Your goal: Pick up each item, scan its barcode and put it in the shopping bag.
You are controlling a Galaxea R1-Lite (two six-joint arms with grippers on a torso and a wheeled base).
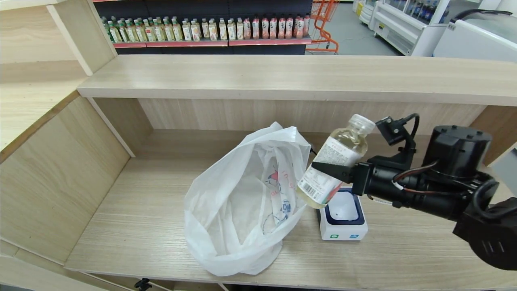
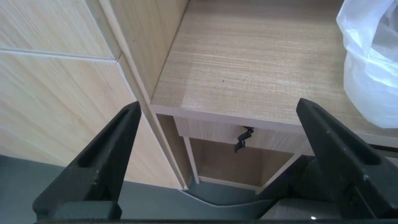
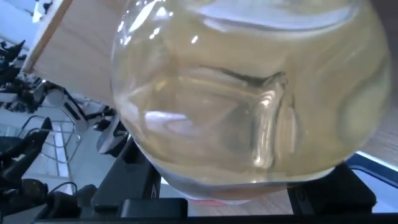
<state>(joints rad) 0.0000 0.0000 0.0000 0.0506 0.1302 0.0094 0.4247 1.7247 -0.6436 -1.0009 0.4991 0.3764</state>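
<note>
A clear bottle [image 1: 337,160] of pale yellow drink, with a white label and a barcode near its base, is tilted in the air above the scanner [image 1: 343,216]. My right gripper [image 1: 336,171] is shut on the bottle's middle. In the right wrist view the bottle's upper part sits right in front of the lens. An open white plastic shopping bag [image 1: 246,202] stands on the counter just left of the bottle. My left gripper [image 2: 221,149] is open, held off the counter's front edge, with nothing between its fingers.
The scanner is a small white box with a dark blue rim, right of the bag. The wooden counter [image 1: 153,226] has a side wall at the left, a back wall and a shelf above. A corner of the bag [image 2: 373,62] shows in the left wrist view.
</note>
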